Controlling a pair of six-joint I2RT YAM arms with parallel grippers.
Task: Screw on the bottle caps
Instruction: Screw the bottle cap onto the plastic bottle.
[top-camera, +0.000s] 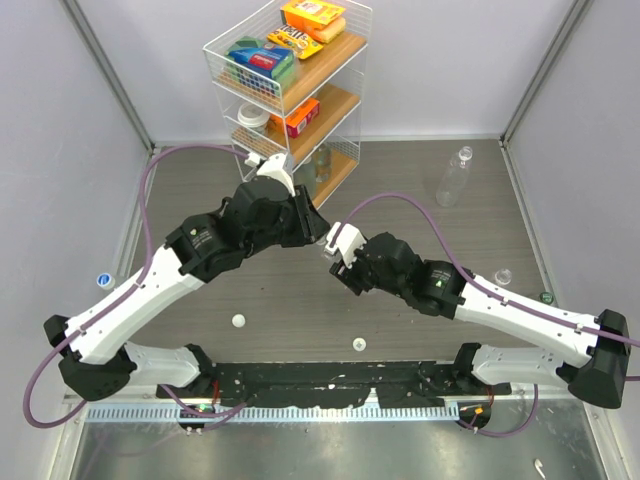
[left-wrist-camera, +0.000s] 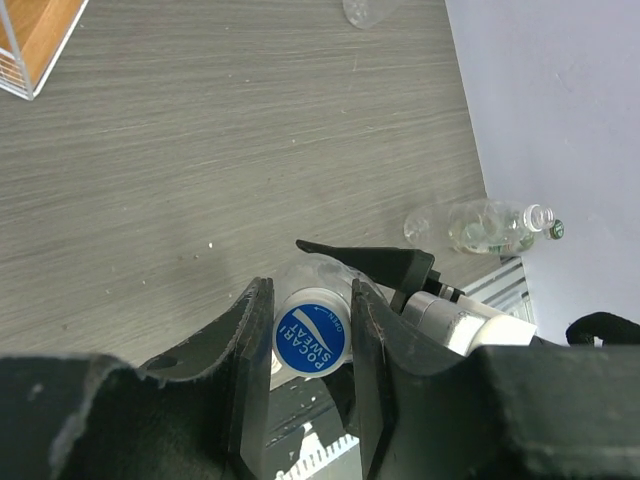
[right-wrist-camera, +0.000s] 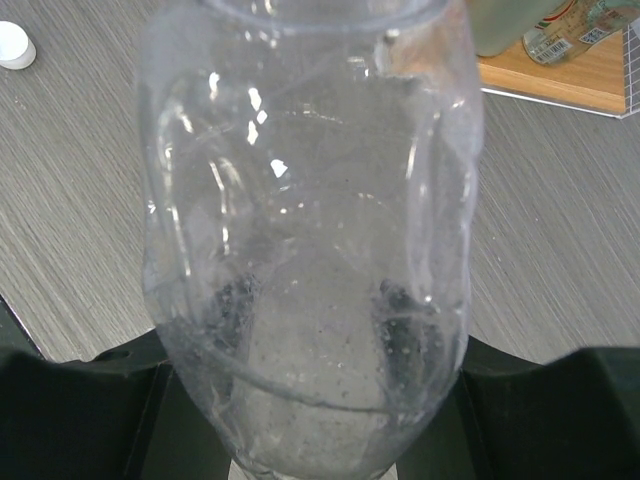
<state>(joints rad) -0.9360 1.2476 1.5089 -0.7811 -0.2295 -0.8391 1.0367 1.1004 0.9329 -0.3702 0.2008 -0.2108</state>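
— Where are your left jaws?
— Closed on the blue-topped cap (left-wrist-camera: 310, 338), which sits on the neck of the bottle (right-wrist-camera: 310, 250).
— And the right?
— I have them gripping that bottle's body, above the tabletop (left-wrist-camera: 250, 150).

The black-and-white left arm (top-camera: 140, 300) and the black-and-white right arm (top-camera: 520, 310) both reach inward, and their wrists meet above mid-table. The left gripper (left-wrist-camera: 311, 292) presses its dark fingers against both sides of a blue-topped round white plastic cap (left-wrist-camera: 311, 340). The right gripper (right-wrist-camera: 315, 400) clasps a clear plastic bottle (right-wrist-camera: 310, 200) by its body.
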